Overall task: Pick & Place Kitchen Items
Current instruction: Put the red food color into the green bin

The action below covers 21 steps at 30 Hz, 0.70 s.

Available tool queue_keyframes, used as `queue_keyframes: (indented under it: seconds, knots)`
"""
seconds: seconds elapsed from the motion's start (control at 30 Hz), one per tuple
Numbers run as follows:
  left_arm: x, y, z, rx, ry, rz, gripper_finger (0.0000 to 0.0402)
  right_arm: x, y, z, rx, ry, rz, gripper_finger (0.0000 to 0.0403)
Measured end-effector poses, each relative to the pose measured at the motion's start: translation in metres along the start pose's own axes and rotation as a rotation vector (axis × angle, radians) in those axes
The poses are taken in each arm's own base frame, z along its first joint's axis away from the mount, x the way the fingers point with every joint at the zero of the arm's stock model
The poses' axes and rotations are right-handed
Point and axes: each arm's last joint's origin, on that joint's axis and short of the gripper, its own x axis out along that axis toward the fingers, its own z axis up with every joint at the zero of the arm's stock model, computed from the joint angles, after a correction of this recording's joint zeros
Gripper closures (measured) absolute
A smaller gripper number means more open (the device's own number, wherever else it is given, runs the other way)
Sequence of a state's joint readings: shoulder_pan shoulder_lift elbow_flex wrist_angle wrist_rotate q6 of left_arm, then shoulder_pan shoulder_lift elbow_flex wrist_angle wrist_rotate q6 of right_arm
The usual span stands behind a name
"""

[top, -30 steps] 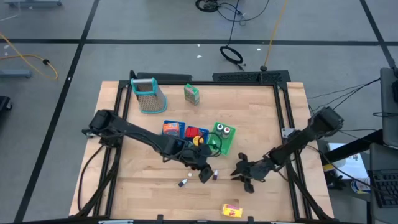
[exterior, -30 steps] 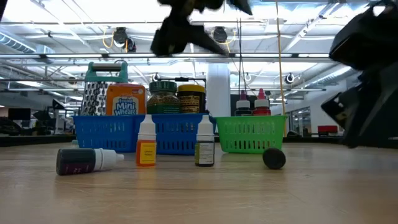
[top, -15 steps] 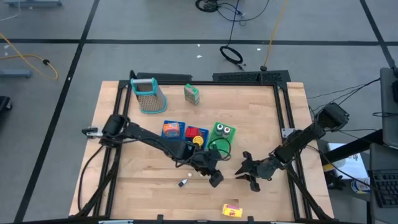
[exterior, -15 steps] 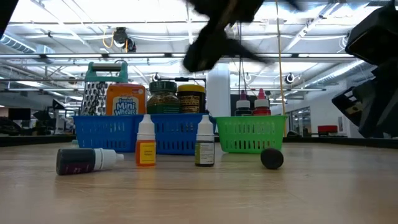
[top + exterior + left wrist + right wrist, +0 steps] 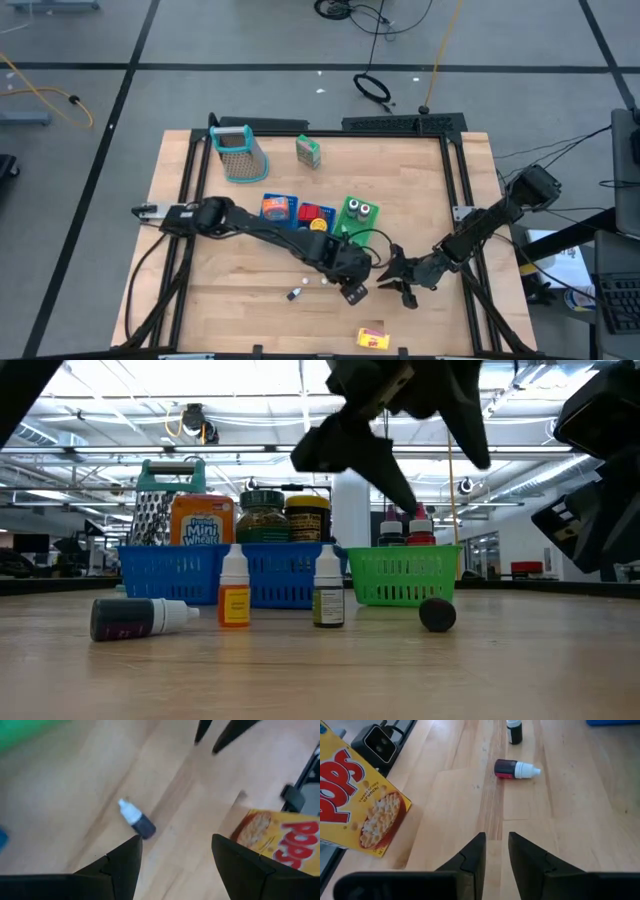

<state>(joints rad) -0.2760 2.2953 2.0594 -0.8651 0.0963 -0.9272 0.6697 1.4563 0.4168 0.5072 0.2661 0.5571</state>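
My left gripper (image 5: 352, 290) hangs open above the table's near middle, fingers pointing steeply down over a small dark bottle with a white cap (image 5: 136, 820) that lies on its side; in the low view the bottle (image 5: 439, 614) shows end-on. My right gripper (image 5: 497, 851) hovers just to the right, open by a narrow gap and holding nothing. A purple-labelled bottle (image 5: 130, 618) lies on the wood. A yellow bottle (image 5: 235, 596) and a green one (image 5: 329, 596) stand upright. The yellow box (image 5: 372, 338) lies near the front edge, and the green carton (image 5: 308, 151) stands at the far side.
A blue tray (image 5: 283, 209) and a green tray (image 5: 357, 216) holding jars and bottles sit at the table's middle. The metal grater (image 5: 240, 153) stands at the far left. The white caps of the upright bottles show left of my left gripper. Bare wood lies along the near left.
My left gripper has moved toward the table's right and near edge, sinking a little and tipping more steeply downward. It has stayed open. It now hangs close to my right gripper, over the small dark bottle.
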Motion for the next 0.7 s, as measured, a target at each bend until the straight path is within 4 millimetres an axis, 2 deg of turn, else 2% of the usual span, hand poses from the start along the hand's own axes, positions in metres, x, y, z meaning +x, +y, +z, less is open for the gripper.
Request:
queue_keyframes:
  seconds: [0.27,0.57,0.7]
  knots:
    - [0.026,0.013,0.003,-0.066,0.07,0.042,0.0161,0.0,0.0,0.0,0.003,0.003,-0.001,0.0328]
    - [0.025,0.016,0.006,-0.085,0.064,0.049,0.0161,0.0,0.0,0.0,0.003,0.003,-0.001,0.0328]
    - [0.035,0.018,0.005,-0.097,0.077,0.058,0.0161,0.0,0.0,0.0,0.003,0.003,-0.001,0.0328]
